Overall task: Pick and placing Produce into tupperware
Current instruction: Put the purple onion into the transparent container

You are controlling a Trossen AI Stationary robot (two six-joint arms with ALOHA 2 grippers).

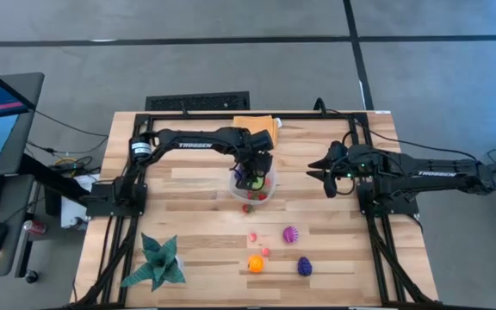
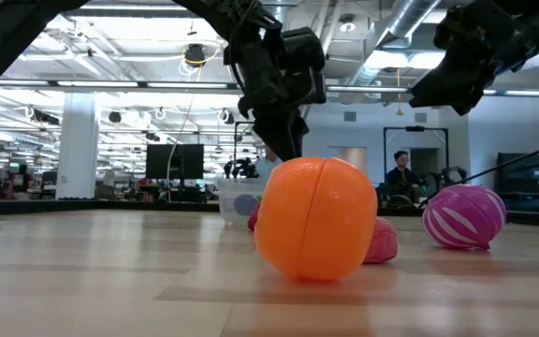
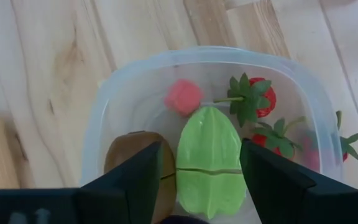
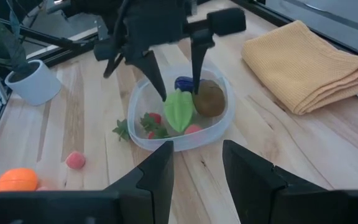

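The clear tupperware [image 1: 269, 191] [image 3: 229, 53] [image 4: 143, 145] stands on the table's far middle. It holds a green ribbed piece [image 3: 209, 163] [image 4: 179, 111], a brown piece [image 3: 129, 149], a pink piece [image 3: 183, 96], a dark purple piece [image 4: 184, 82] and strawberries [image 3: 255, 102]. My left gripper [image 1: 252, 175] [image 3: 207, 152] [image 4: 179, 92] hangs open over it, pointing down, one finger on either side of the green piece, which lies in the container. My right gripper [image 1: 320, 169] [image 4: 197, 163] waits open to the right of the container. More produce lies on the near table: orange [image 1: 256, 263] [image 2: 316, 217], magenta [image 1: 291, 233], purple [image 1: 304, 266].
A strawberry [image 1: 246, 207] lies just outside the container's near wall. A pink piece [image 1: 253, 235] and a small red one [image 1: 266, 251] lie nearer. A folded orange cloth [image 1: 258, 127] [image 4: 303, 62] sits beyond the container. A green spiky plant [image 1: 155, 263] stands at the near left.
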